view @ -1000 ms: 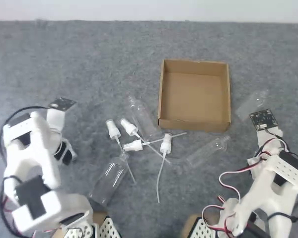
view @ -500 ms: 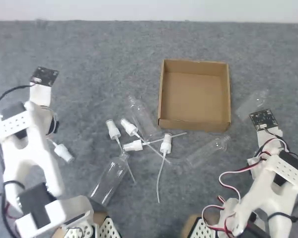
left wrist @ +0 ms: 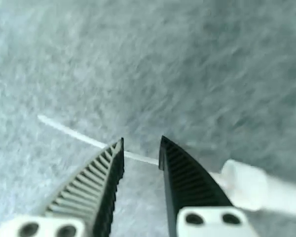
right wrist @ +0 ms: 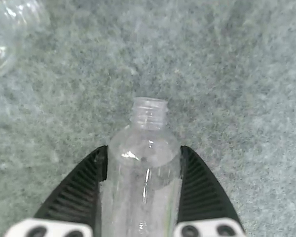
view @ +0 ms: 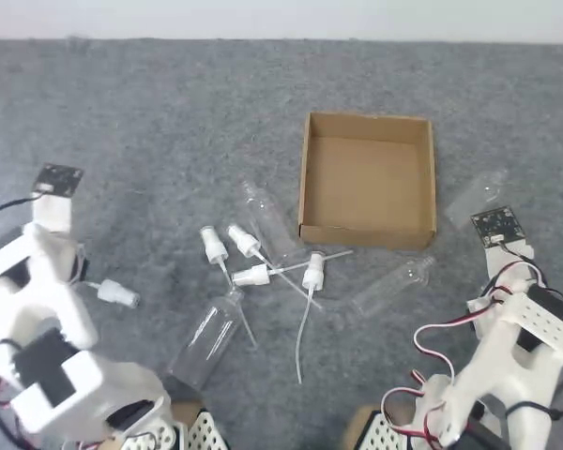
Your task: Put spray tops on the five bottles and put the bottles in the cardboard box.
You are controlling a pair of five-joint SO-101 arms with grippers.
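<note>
My right gripper (right wrist: 143, 163) is shut on a clear, uncapped bottle (right wrist: 144, 163), its open neck pointing away over the carpet. Another clear bottle (right wrist: 5, 29) lies further off. My left gripper (left wrist: 140, 144) is open with a narrow gap, just above a spray top (left wrist: 251, 185) whose thin tube (left wrist: 74, 133) runs under the fingertips. From above, that spray top (view: 115, 294) lies beside the left arm (view: 38, 281). Several more spray tops (view: 251, 276) lie mid-table among clear bottles (view: 267, 220) (view: 206, 337) (view: 392, 286) (view: 476, 197). The cardboard box (view: 366, 119) holds nothing.
Grey carpet covers the whole table. The right arm (view: 511, 347) stands at the near right, with red and white wires beside it. The spray tops' long tubes (view: 303, 337) cross one another between the bottles, in front of the box.
The left arm has swung from over the spray top out to the left, leaving that spray top lying uncovered on the carpet. The right arm has kept still.
</note>
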